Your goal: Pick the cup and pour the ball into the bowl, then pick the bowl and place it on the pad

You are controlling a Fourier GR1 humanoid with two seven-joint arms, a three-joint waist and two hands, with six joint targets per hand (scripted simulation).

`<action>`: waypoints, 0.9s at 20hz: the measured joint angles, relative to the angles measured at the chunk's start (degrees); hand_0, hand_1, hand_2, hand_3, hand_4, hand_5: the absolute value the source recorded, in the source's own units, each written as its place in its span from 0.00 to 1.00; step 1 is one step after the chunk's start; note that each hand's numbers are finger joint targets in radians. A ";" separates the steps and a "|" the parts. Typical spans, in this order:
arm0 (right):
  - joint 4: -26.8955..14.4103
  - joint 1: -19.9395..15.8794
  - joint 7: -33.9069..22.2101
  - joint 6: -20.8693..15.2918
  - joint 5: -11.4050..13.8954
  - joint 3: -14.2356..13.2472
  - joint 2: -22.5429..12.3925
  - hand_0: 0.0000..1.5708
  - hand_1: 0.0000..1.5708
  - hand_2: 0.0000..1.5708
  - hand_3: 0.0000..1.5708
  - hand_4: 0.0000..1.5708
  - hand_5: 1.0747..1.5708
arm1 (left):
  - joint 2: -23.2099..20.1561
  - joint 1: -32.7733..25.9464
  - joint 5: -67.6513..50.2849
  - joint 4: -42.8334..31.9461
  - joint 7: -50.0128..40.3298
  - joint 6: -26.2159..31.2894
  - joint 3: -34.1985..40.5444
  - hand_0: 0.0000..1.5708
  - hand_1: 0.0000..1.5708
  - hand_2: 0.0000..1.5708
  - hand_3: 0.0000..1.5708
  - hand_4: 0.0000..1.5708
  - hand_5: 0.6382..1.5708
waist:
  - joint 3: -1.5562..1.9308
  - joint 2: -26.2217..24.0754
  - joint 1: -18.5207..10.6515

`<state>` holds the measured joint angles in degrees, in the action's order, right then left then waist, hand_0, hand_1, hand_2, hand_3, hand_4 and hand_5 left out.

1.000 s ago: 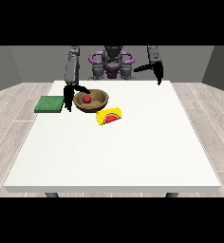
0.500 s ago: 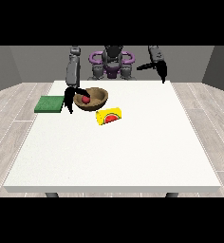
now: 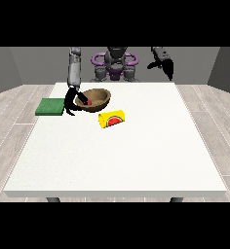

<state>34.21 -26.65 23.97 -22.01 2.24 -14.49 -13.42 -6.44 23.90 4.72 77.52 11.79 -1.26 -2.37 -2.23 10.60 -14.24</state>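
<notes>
A: Why does the yellow cup (image 3: pixel 112 118) lie on its side at the frame's centre?

B: I'd judge the pouring is done: the red ball (image 3: pixel 88 102) sits inside the wooden bowl (image 3: pixel 98 98), upper left of centre. The hand at the view's left (image 3: pixel 70 103) curls over the bowl's left rim, gripping it, with the flat green pad (image 3: pixel 49 106) just beside

A: And the other?

B: The hand at the view's right (image 3: pixel 166 66) hangs raised at upper right, holding nothing; whether its fingers are bent I cannot tell

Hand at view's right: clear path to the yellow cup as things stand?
Probably yes. That hand is raised off the table behind its far edge; the yellow cup lies on its side, nothing standing between them. The bowl sits beside.
</notes>
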 measured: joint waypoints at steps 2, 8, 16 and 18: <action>-0.44 -1.11 -6.37 -1.54 1.80 1.75 -0.28 1.00 1.00 1.00 0.60 0.55 0.99 | -0.42 -0.27 -0.58 -2.03 0.13 0.26 1.11 0.00 0.00 0.00 0.00 0.61 0.84 | 0.61 -1.93 0.78; 0.75 -5.03 -25.70 -0.82 6.12 7.71 -0.26 1.00 1.00 1.00 0.56 0.51 0.99 | -2.32 -4.70 -2.57 -9.86 1.92 0.65 5.72 0.00 0.00 0.00 0.00 0.64 0.82 | 1.75 -11.03 7.54; 6.72 -6.82 -38.06 5.89 5.52 8.41 -3.97 1.00 1.00 1.00 0.48 0.50 1.00 | -3.45 -8.37 -3.25 -12.84 3.46 0.19 8.59 0.00 0.00 0.00 0.00 0.65 0.84 | 2.14 -15.12 13.16; 8.74 -6.58 -39.53 6.99 5.08 7.89 -5.00 1.00 1.00 1.00 0.48 0.50 1.00 | -3.42 -8.63 -3.34 -13.11 4.21 0.00 9.02 0.00 0.00 0.00 0.00 0.66 0.85 | 2.18 -14.59 13.71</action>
<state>42.95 -33.23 -15.56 -15.02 7.32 -6.60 -18.42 -9.87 15.27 1.38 64.41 16.00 -1.26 6.65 -0.05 -3.99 -0.53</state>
